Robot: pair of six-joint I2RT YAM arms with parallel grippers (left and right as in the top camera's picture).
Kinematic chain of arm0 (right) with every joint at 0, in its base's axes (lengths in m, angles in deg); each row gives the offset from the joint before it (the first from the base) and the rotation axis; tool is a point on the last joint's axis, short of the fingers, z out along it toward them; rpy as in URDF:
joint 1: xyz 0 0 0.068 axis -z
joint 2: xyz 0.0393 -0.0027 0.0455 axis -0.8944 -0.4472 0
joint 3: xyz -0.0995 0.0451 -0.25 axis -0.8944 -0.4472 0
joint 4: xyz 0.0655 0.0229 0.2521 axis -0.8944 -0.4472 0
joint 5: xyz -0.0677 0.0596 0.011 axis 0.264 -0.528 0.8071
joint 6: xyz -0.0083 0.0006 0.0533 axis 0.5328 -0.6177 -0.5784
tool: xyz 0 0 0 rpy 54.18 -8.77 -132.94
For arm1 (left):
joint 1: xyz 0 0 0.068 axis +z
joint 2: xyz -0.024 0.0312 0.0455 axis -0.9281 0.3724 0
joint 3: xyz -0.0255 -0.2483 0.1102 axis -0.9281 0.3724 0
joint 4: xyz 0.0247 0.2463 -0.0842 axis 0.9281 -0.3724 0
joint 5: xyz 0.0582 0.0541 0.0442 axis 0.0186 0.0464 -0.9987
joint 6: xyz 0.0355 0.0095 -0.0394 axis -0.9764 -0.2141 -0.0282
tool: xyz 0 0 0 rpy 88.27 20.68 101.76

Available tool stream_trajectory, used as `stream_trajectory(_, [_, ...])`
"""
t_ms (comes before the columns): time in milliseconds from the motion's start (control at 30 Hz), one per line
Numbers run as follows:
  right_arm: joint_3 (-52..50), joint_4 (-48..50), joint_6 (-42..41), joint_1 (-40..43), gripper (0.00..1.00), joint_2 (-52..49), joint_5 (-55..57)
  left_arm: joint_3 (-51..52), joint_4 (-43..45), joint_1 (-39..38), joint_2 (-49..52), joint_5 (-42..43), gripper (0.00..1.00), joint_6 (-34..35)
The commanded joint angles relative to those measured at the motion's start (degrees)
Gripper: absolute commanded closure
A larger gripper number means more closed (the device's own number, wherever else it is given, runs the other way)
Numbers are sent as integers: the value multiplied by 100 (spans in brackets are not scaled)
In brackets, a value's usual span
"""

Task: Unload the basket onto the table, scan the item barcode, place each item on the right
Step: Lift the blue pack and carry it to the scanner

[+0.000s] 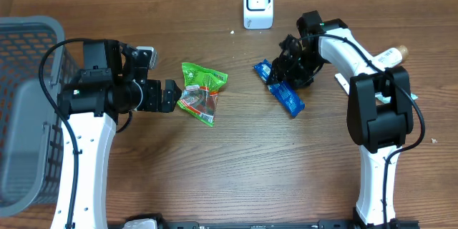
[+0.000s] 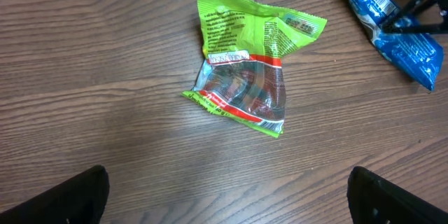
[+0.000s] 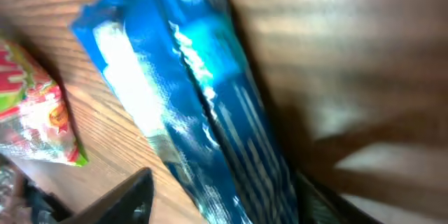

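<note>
The left gripper (image 1: 172,95) has its fingers wide apart beside the green snack bag (image 1: 201,88). The right gripper (image 1: 289,73) has its 2 fingers parted, straddling the blue packet (image 1: 288,98).

Nothing legible: no brand, word or number resolves in any view.

Green snack packet (image 2: 245,63): carries a block of small dark print on the upper green panel, a white-and-red banner strip across the middle, and a small pale label near the upper right corner. All too fine to read.

Blue packet (image 2: 399,35): bears a white printed panel near its upper end, characters unresolved. Blurred in the right wrist view.

White barcode scanner (image 1: 257,3): too small to tell any marking.
</note>
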Motion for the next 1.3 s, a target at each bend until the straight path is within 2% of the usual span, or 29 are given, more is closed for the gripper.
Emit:
stream_trajectory(0, [-15,59,511,9,56,-85,223,4,15,-22,33,42,0,81])
stream_trajectory(67, [-15,2,516,9,66,-85,278,4,15,-22,33,42,0,81])
stream_trajectory(267, [-15,-212,863,4,66,-85,306,4,15,-22,33,42,0,81])
stream_trajectory(400, [52,-133,767,28,95,-70,372,4,15,-22,31,42,1,81])
stream_trajectory(433, [127,-160,702,59,96,-61,369,4,15,-20,33,42,0,81])
stream_trajectory(600, [774,-404,586,98,96,293,1021,4,15,-20,35,42,0,81])
stream_trajectory(733, [1196,-433,581,-63,96,627,2000,4,15,-20,35,42,0,81])
stream_trajectory(967, [1453,402,492,-660,96,763,5331,4,15,-22,35,42,0,81])
stream_trajectory(1133, [1451,1626,1567,-1003,96,758,6566,4,15,-22,35,42,0,81])
stream_trajectory(1267, [1449,2892,2481,-1121,96,754,7001,4,15,-22,35,42,0,81])
